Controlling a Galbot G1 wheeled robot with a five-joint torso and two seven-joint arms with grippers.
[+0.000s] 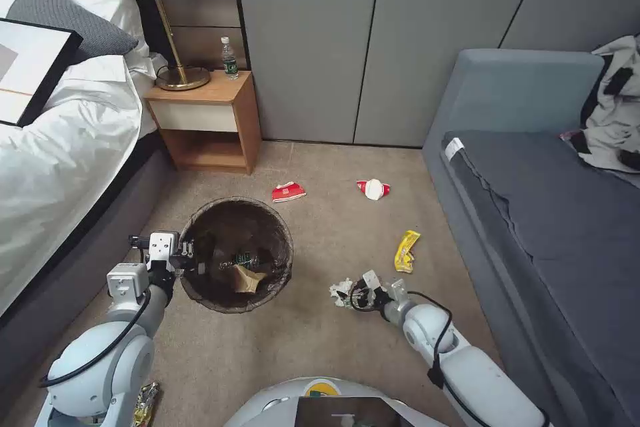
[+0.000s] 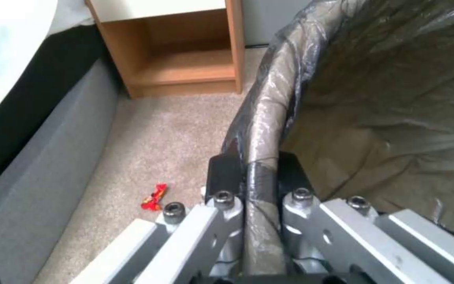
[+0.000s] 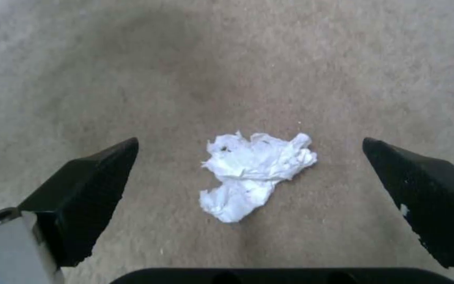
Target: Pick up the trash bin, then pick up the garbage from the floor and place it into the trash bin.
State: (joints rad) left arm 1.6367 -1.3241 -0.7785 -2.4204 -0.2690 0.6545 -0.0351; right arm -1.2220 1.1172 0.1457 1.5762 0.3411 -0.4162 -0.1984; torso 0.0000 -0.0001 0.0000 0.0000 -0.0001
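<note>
Your left gripper (image 1: 189, 255) sits left of centre in the head view, its two black pads pinched on the bagged rim of the trash bin (image 1: 280, 227); the left wrist view shows that rim (image 2: 263, 130) squeezed between the pads, one inside the bin and one outside. The bin itself is lower centre of the head view, with a crumpled brown paper bag (image 1: 248, 278) and a green-labelled bottle (image 1: 243, 258) lying in its bottom. Over on the lower right, your right gripper (image 1: 359, 295) is down by the carpet with its fingers (image 3: 88, 193) spread wide, and the white tissue (image 3: 253, 173) lies on the floor between them, touching neither. In the head view that tissue (image 1: 342, 291) peeks out just left of the gripper. Still on the carpet you've got a yellow wrapper (image 1: 406, 250) right of centre near the grey sofa (image 1: 533, 200), and two red-and-white packets further up, one (image 1: 288, 191) just above the bin and one (image 1: 373, 189) to its right. A foil wrapper (image 1: 146, 402) lies at the bottom left beside your left arm, and a small red scrap (image 2: 154, 196) shows on the carpet lower left in the left wrist view
</note>
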